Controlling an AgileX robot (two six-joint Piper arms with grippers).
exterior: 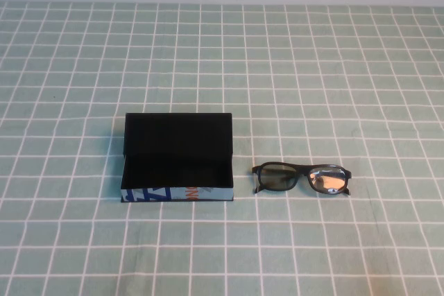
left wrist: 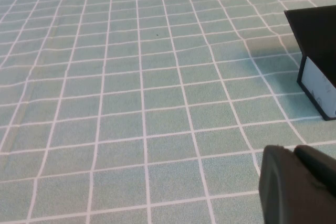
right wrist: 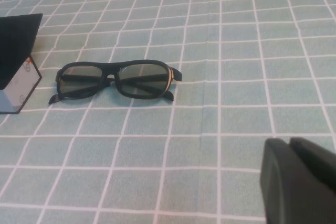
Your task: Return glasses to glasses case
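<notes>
glasses (right wrist: 116, 80): on the table, well apart from my right gripper (right wrist: 300, 179)
glasses case (exterior: 177, 159): lid up, beside the glasses
left gripper (left wrist: 296, 184): near the case; for both grippers I cannot tell the finger state

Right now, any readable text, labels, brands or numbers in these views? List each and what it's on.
None can be read.
Case front: blue, white and orange print with letter-like shapes, too blurred to read.
Case end panel, right wrist view: small marks, too small to read.
Glasses: no markings visible.
Tablecloth: plain grid, no text.
Left hand and right hand, each at its wrist view's edge: no labels visible.
</notes>
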